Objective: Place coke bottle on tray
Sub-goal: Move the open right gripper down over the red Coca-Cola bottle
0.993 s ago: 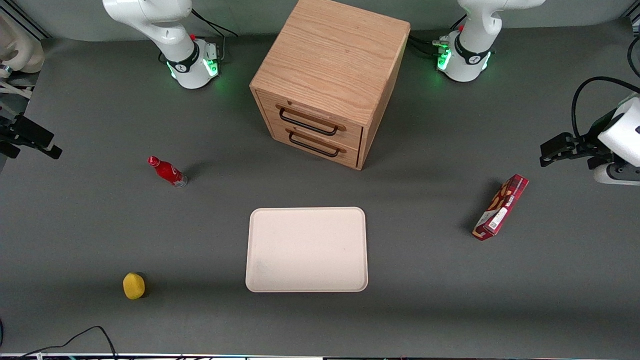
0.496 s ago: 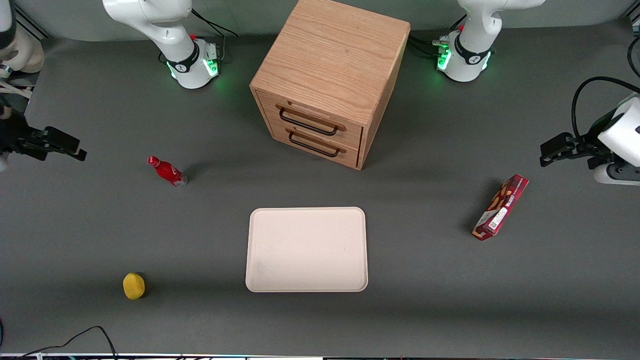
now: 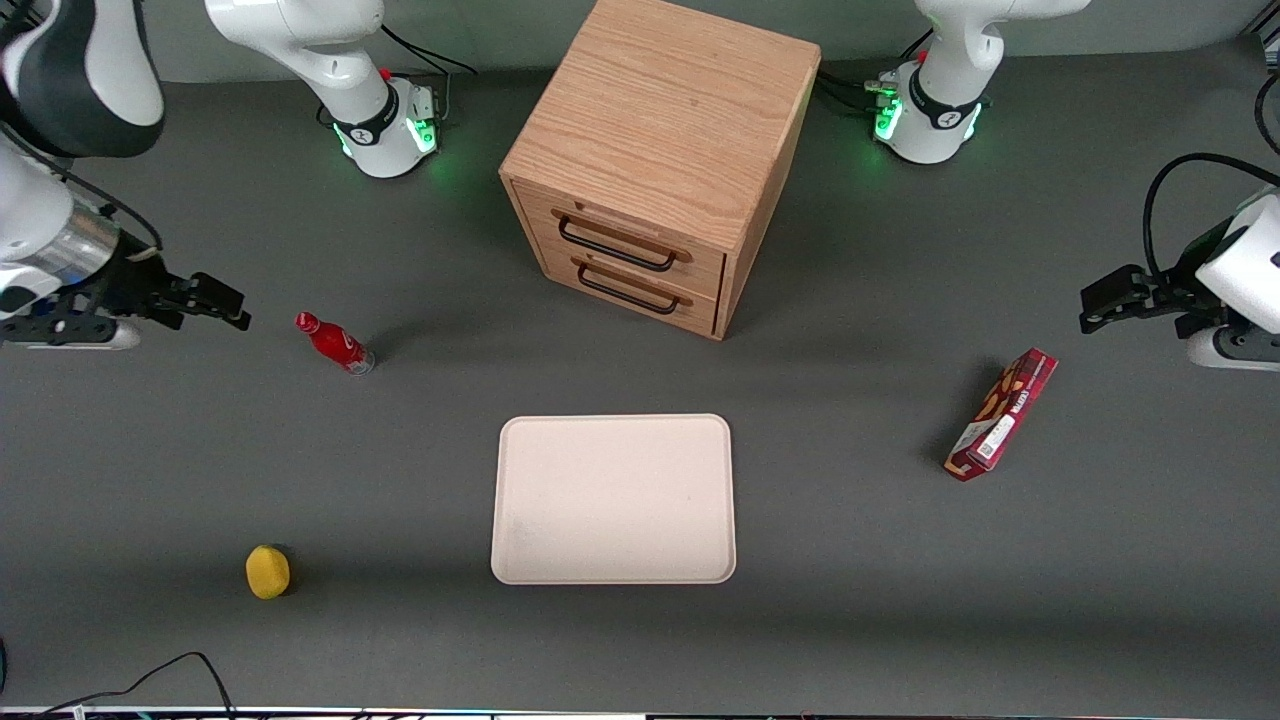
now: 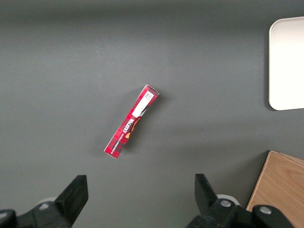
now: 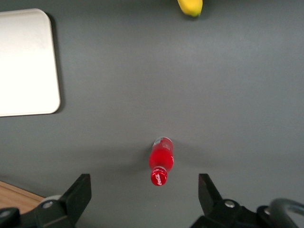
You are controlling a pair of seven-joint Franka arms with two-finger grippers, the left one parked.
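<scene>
The coke bottle (image 3: 336, 343), slim and red with a red cap, stands upright on the grey table, toward the working arm's end. It also shows in the right wrist view (image 5: 161, 160), seen from above, cap toward the camera. The pale beige-pink tray (image 3: 614, 498) lies flat at mid-table, nearer the front camera than the bottle; its corner shows in the right wrist view (image 5: 26, 66). My gripper (image 3: 228, 306) is open and empty, hovering beside the bottle, short of it toward the table's end. In the right wrist view its fingers (image 5: 78, 194) stand wide apart.
A wooden two-drawer cabinet (image 3: 660, 160) stands farther from the front camera than the tray. A yellow lemon-like object (image 3: 268, 571) lies near the front edge. A red snack box (image 3: 1002, 414) lies toward the parked arm's end.
My gripper has moved in from the table's end toward the bottle, and more of the arm has come into the front view. Bottle and tray have not moved.
</scene>
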